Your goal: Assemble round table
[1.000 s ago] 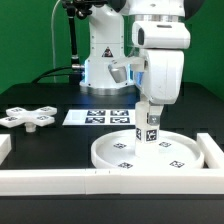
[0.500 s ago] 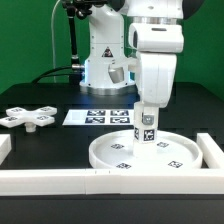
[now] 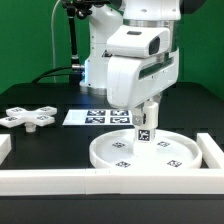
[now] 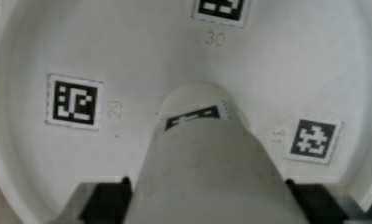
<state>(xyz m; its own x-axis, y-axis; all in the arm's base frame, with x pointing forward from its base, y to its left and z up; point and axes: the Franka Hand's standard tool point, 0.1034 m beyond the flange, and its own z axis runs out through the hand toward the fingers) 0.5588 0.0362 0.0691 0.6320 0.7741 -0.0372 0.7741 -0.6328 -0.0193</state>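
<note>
The large white rimmed round disc [image 3: 150,150] lies flat on the black table at the exterior view's right, with several square tags on it. The short white cylinder leg [image 3: 144,130] stands upright on the disc's middle, a tag on its side. My gripper [image 3: 147,108] is shut on the leg's upper part. In the wrist view the leg [image 4: 209,150] runs down to the disc [image 4: 94,60], with my black fingertips [image 4: 108,198] pressed on either side of it. The white cross-shaped base [image 3: 28,117] lies at the exterior view's left.
The marker board [image 3: 100,117] lies flat behind the disc. Long white border rails run along the front [image 3: 60,180] and the exterior view's right [image 3: 212,150]. The arm's white base [image 3: 100,60] stands at the back.
The wrist and arm body have turned in place, while the leg stays upright on the disc, still gripped.
</note>
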